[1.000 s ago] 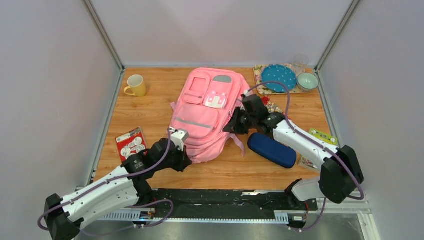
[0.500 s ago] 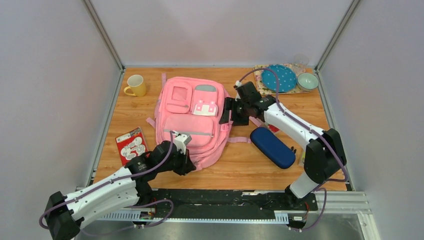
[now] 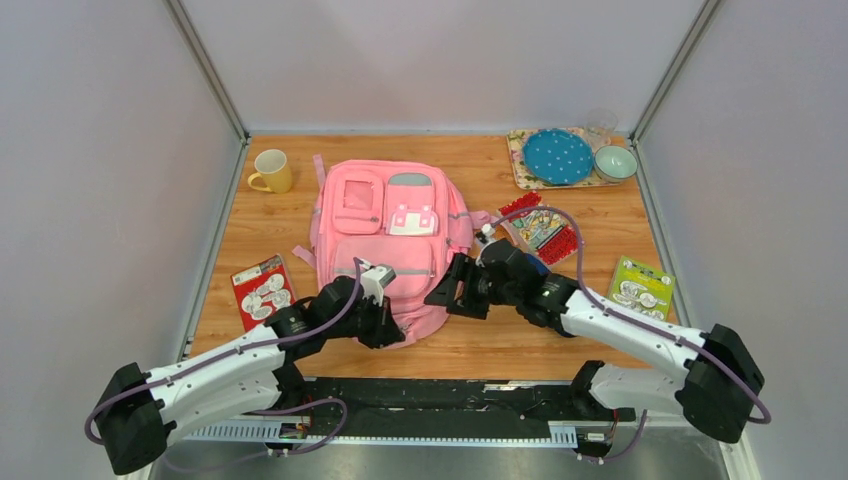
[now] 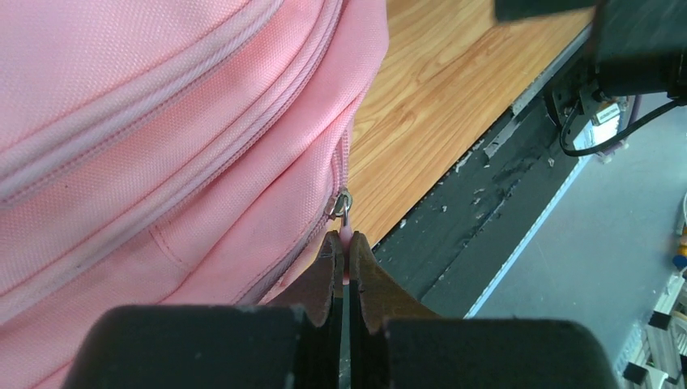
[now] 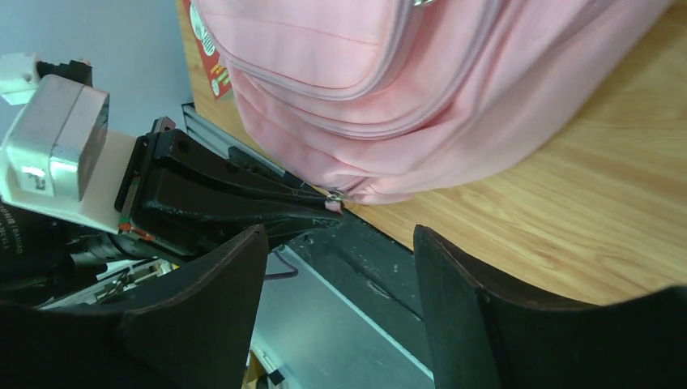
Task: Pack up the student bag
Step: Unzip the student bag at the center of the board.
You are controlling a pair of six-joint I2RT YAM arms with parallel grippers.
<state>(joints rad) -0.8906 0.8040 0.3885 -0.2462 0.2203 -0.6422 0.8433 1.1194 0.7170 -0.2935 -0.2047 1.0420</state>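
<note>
At the student bag's near edge, the left gripper is pinched tight on the small pink tab of a zip pull, right at the bag's near corner above the table. Just right of that corner, the right gripper hangs with its jaws well apart and nothing between them, aimed at the same zip end and clear of the fabric.

The bag lies flat, front pockets up, in the middle of the table with its top towards the far side. Left of it is a red card pack. Right of it are a patterned red packet and, farther out, a green packet. Beyond its far left corner stands a yellow mug, and beyond its far right corner a tray with a blue plate and a bowl.

The step looks like opening the main compartment, and nothing seems packed yet. Next, the right gripper probably needs to take hold of the zip pull so that the left one can let go.

A second ago the bag lay skewed, with the right gripper closed at its right edge. Now the bag sits square, and that gripper has let go and moved to the near corner. The left one has kept its hold throughout.
</note>
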